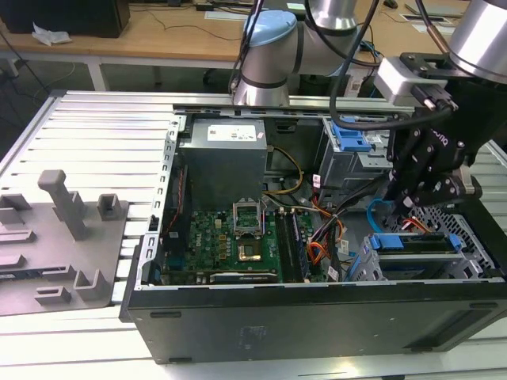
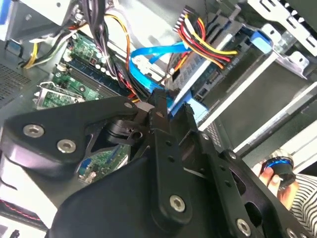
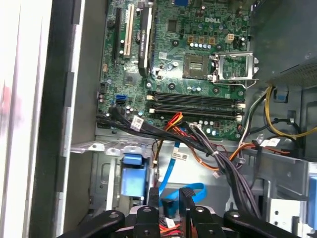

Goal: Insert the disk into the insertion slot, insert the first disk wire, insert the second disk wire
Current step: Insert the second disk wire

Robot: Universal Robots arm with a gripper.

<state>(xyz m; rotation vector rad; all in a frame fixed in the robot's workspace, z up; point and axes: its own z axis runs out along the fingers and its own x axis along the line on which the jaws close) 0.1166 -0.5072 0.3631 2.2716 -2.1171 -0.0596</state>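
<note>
Your gripper point(image 1: 418, 188) hangs low over the drive bays at the exterior view's right, and in the first wrist view its fingers point(image 3: 154, 201) stand slightly apart with a dark connector on the blue data cable point(image 3: 174, 163) between them; whether they truly pinch it I cannot tell. The disk point(image 1: 417, 242), in its blue carrier, appears to sit already in the insertion slot point(image 1: 444, 265), the low grey cage at the near right of the case, with its blue edge facing the motherboard. The main risk, as I judge it, is a plug meeting its port tilted and bending, because the cable is stiff and curls back on itself. A second risk is snagging: the red, yellow and black power wires point(image 2: 205, 42) lie just beside the fingers in the second wrist view, and could be dragged or trapped. Around you, the thick black cable bundle point(image 3: 218, 161) crosses between motherboard point(image 1: 230, 237) and bays, the taller cage with the blue latch point(image 1: 351, 141) stands just behind, and the power supply point(image 1: 220, 162) sits far left.
</note>
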